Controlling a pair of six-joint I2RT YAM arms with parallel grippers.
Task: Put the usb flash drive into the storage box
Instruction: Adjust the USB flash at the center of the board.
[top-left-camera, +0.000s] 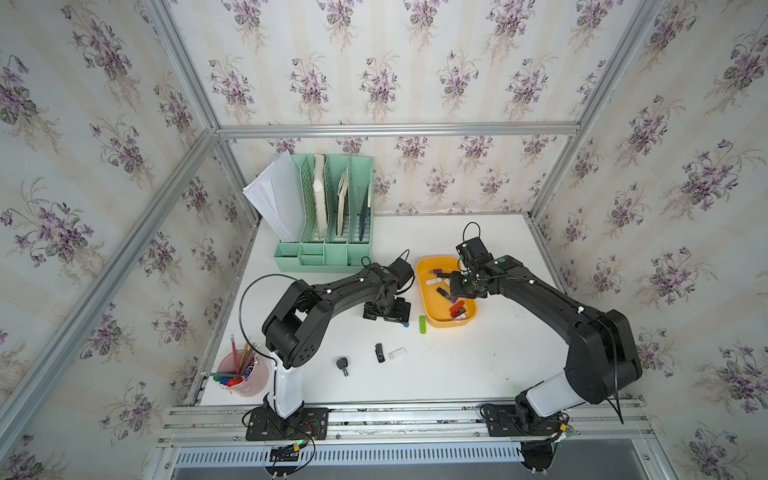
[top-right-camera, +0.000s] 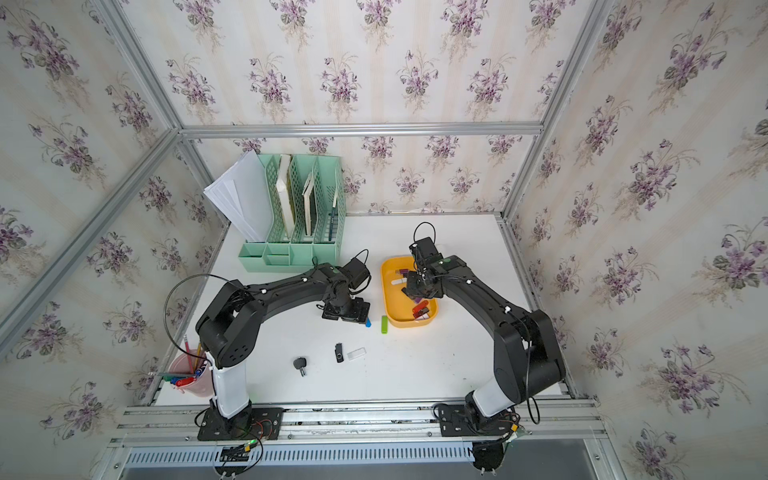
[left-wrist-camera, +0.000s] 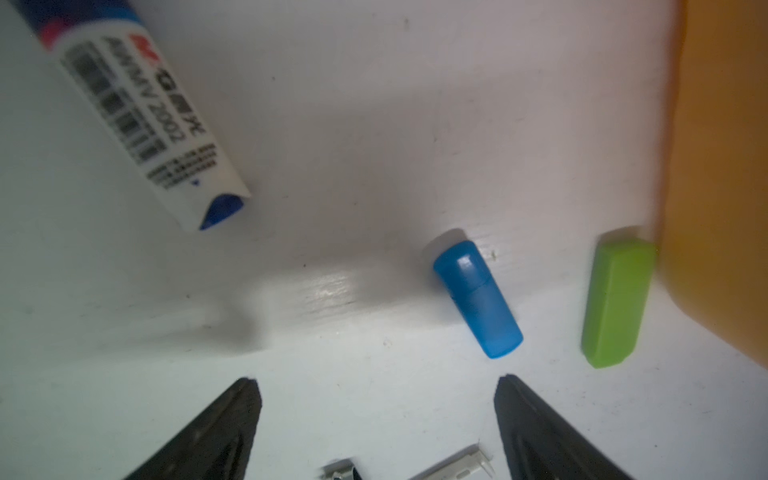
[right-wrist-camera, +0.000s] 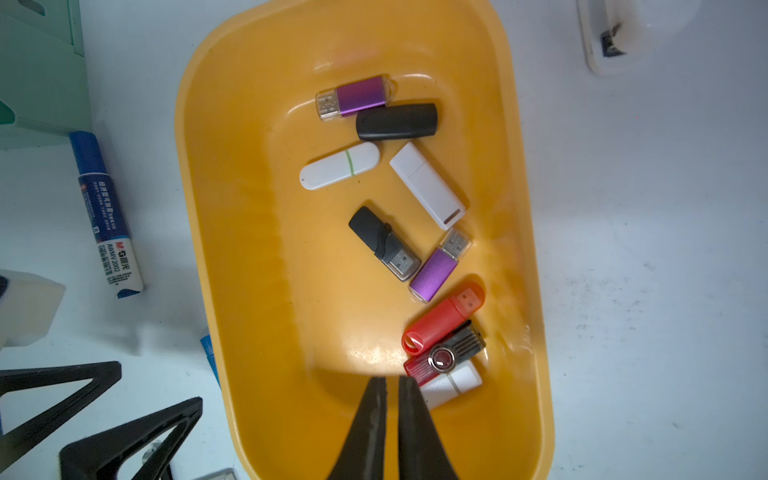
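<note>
The left hand (left-wrist-camera: 376, 380) hangs low over the white surface (top-left-camera: 478, 365). Its two fingers (left-wrist-camera: 232, 415) are wide apart, and nothing is between them. A blue usb flash drive (left-wrist-camera: 478, 295) lies flat on the surface just in front of them, not touching them. A green usb flash drive (left-wrist-camera: 617, 299) lies near the blue one, just beside the outside wall of the storage box (right-wrist-camera: 257, 208). It is too blurry to tell if the green one touches the box.

The right hand (right-wrist-camera: 390, 379) is over the end of the storage box nearest the robot. Its fingers are almost together and hold nothing. Many drives lie in the box (top-left-camera: 438, 311): two purple, two black, some white and some red.

In both top views a black drive (top-left-camera: 379, 352) and a clear drive (top-left-camera: 397, 353) lie side by side on the surface, well apart from the box. A small black thing (top-left-camera: 342, 365) lies near them.

A blue and white marker pen (left-wrist-camera: 145, 112) lies on the surface close to the left hand. A green file holder (top-left-camera: 328, 208) stands at the back. A pink cup (top-left-camera: 243, 374) full of pens stands by the foot of the left arm.
</note>
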